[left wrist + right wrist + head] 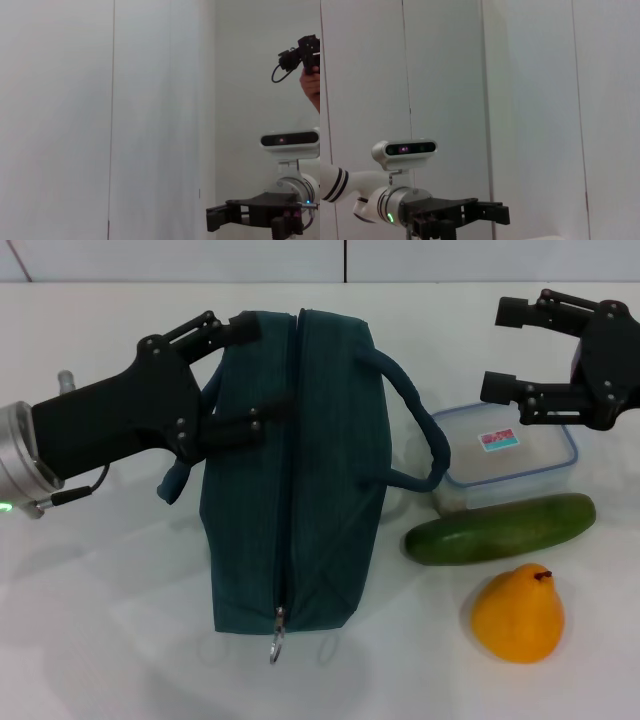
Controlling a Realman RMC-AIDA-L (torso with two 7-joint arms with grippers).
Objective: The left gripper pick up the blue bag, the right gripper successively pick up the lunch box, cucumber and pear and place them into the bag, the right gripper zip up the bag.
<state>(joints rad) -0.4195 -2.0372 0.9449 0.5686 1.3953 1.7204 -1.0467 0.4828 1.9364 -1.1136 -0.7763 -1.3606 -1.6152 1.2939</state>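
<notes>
A soft, dark teal fabric bag (295,470) lies along the middle of the white tabletop (100,640), its zipper closed down the ridge with a metal ring pull at the near end. The left gripper (245,375) reaches in from the left edge, its black fingers (235,425) spread open in the air above the bag's far part. Toward the right edge sits a clear rectangular plastic lunch box (510,455), with a smooth long green cucumber (500,530) just in front and a rounded orange-yellow pear (518,615) nearer still. The right gripper (510,350) hovers over the lunch box, fingers wide apart and empty.
</notes>
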